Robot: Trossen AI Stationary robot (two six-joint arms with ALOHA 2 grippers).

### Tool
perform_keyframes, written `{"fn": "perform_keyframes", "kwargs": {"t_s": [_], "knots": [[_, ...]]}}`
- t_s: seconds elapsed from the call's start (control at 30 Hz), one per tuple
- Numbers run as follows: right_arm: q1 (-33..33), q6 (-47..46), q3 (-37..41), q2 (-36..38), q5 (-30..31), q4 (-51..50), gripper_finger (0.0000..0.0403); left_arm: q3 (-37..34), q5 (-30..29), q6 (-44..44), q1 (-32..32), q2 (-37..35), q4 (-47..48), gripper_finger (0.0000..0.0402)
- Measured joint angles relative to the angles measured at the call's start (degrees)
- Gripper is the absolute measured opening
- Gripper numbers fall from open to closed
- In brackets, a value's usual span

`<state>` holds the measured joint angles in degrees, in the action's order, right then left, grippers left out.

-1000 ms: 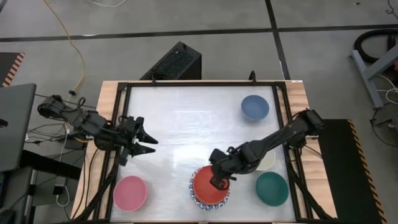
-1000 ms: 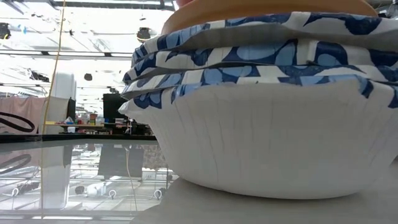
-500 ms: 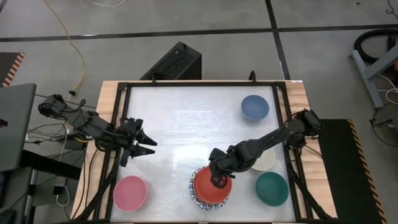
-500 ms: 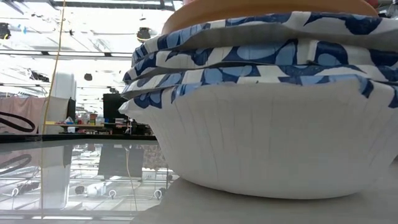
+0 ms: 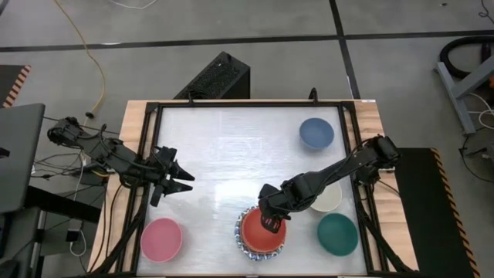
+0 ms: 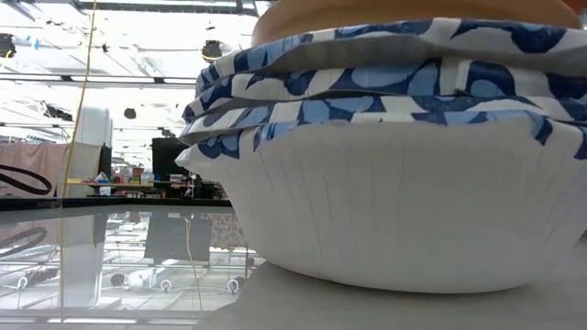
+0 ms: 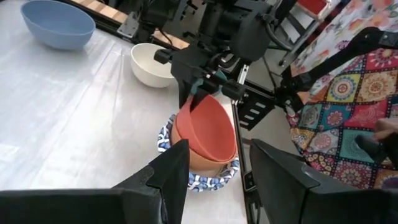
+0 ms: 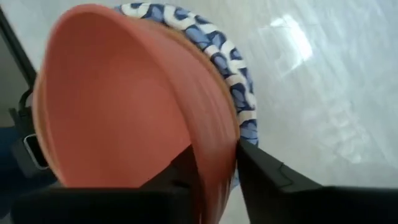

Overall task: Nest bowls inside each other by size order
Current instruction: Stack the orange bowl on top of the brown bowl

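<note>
Near the table's front edge stands a stack of white bowls with blue patterned rims (image 5: 247, 249) (image 6: 394, 211). An orange bowl (image 7: 200, 160) sits in it, and a red bowl (image 5: 258, 238) (image 8: 118, 106) lies tilted in the orange one. My right gripper (image 5: 269, 223) (image 8: 214, 180) points steeply down at the red bowl's far rim, open, one finger on each side of the wall. My left gripper (image 5: 185, 180) (image 7: 214, 168) hovers open over the table's left part, holding nothing. My right gripper stands astride the far part of the red bowl's rim (image 8: 214, 146), coming from above. One finger is inside the bowl and one (image 8: 261, 174) is outside. Whether either finger touches the wall I cannot tell. The bowl rests tilted in the orange bowl.
A blue bowl (image 5: 316, 133) stands at the far right. A cream bowl (image 5: 332, 202) sits partly under my right arm, with a teal bowl (image 5: 337, 234) near the front right. A pink bowl (image 5: 161, 239) is at the front left. A black frame (image 5: 231, 103) borders the table.
The red bowl has shifted slightly in the orange bowl, and its edge no longer shows over the stack in the low view. My right gripper has stayed at the bowl's far rim.
</note>
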<state>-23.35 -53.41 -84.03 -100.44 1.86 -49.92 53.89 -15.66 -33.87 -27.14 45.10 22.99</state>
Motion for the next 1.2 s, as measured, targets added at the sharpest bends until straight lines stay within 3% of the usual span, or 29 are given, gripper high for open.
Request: {"fn": "perform_keyframes", "kwargs": {"t_s": [0.27, 0.43, 0.87, 1.2], "knots": [[0.82, 2.7, -0.35, 0.0, -2.15, 2.6, 0.0188, 0.0, 6.36, -3.09, -0.02, 0.0, 4.01, 0.0158], [1.42, 3.79, -2.16, 0.43, -0.05, 2.23, 0.02, 0.0, 6.91, -5.91, 0.0, 0.01, 8.77, 0.0158], [-4.05, 1.76, -5.6, 7.5, 2.94, 0.01, 0.0162, 0.0, 7.39, -6.36, -1.56, 0.01, 9.53, 0.0158], [-7.96, 3.26, -5.6, 11.2, 8.57, -1.7, 0.0087, 0.0, 5.82, -8.03, -2.25, 0.02, 7.11, 0.0158]]}}
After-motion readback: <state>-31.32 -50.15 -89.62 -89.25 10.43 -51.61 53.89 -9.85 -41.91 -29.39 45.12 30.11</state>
